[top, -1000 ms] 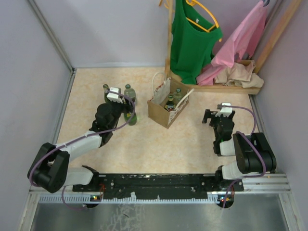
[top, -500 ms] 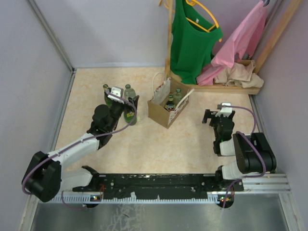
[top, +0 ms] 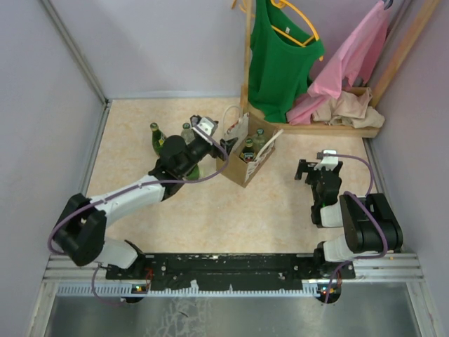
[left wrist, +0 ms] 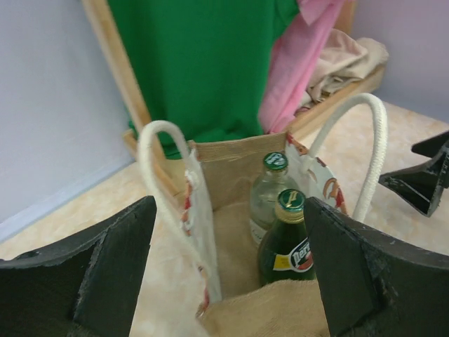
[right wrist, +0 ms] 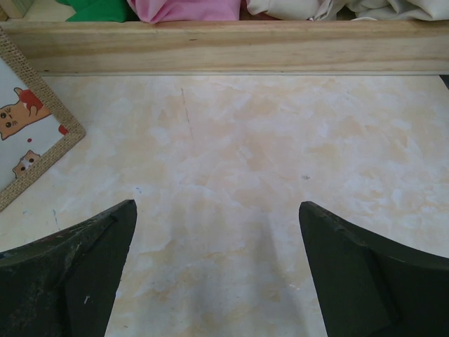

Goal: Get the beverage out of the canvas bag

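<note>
Behind the canvas bag [top: 237,163] stands a wooden clothes rack [top: 330,128]. Just left of the bag, the left gripper [left wrist: 228,207] gapes wide, holding nothing. Well to the bag's right, the right gripper [right wrist: 216,205] is spread too, empty. Inside the bag stand a green bottle [left wrist: 286,242] and a clear bottle [left wrist: 267,196], both upright.

Arms [top: 130,200] black with white links; purple cables [top: 356,160]; white wrist blocks [top: 205,127]; tool fingers [left wrist: 105,267] matte black, wedge-shaped.
</note>
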`<state>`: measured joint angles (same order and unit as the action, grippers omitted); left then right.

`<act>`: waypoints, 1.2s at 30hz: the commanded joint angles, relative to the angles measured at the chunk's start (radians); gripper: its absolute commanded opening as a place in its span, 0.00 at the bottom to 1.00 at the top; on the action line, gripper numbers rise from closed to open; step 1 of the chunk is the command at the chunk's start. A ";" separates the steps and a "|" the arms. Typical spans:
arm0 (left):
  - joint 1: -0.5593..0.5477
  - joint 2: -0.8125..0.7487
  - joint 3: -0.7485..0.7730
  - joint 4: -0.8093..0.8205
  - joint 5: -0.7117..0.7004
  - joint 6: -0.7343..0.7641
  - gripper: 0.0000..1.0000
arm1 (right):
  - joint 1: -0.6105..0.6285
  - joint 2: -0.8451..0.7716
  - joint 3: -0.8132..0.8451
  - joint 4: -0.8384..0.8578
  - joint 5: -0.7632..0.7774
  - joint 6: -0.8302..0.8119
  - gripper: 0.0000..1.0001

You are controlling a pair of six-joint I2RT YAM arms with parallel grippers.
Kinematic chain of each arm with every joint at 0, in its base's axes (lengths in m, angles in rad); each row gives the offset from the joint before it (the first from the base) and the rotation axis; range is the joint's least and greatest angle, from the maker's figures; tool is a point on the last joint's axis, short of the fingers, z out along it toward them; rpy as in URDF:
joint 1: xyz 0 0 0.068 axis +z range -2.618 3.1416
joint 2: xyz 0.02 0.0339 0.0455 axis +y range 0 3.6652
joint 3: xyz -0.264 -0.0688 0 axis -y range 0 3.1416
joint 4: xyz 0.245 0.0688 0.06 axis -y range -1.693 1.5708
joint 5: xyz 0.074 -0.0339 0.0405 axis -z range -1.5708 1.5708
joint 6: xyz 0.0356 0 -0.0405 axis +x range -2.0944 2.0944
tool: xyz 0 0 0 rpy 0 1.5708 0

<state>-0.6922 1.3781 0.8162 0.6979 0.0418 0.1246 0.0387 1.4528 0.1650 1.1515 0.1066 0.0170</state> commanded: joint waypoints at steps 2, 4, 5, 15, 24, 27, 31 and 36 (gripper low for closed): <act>-0.016 0.132 0.124 -0.009 0.146 0.012 0.92 | -0.002 -0.006 0.028 0.048 0.002 -0.017 0.99; -0.018 0.165 0.154 -0.012 0.169 0.016 0.92 | -0.002 -0.006 0.028 0.048 0.001 -0.018 0.99; -0.018 0.180 0.165 -0.010 0.183 0.018 0.92 | -0.002 -0.006 0.028 0.048 0.002 -0.017 0.99; -0.020 0.288 0.248 -0.027 0.242 0.009 0.92 | -0.003 -0.006 0.028 0.048 0.002 -0.017 0.99; -0.032 0.364 0.291 -0.070 0.216 0.036 0.92 | -0.002 -0.007 0.028 0.048 0.002 -0.017 0.99; -0.032 0.374 0.295 -0.073 0.204 0.034 0.92 | -0.002 -0.006 0.028 0.047 0.002 -0.017 0.99; -0.032 0.386 0.297 -0.072 0.187 0.026 0.91 | -0.002 -0.006 0.028 0.048 0.002 -0.017 0.99; -0.032 0.408 0.310 -0.060 0.175 0.008 0.87 | -0.002 -0.006 0.028 0.047 0.000 -0.017 0.99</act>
<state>-0.7177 1.7573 1.0859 0.6205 0.2310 0.1474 0.0387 1.4528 0.1650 1.1515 0.1070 0.0170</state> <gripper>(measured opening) 0.893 0.991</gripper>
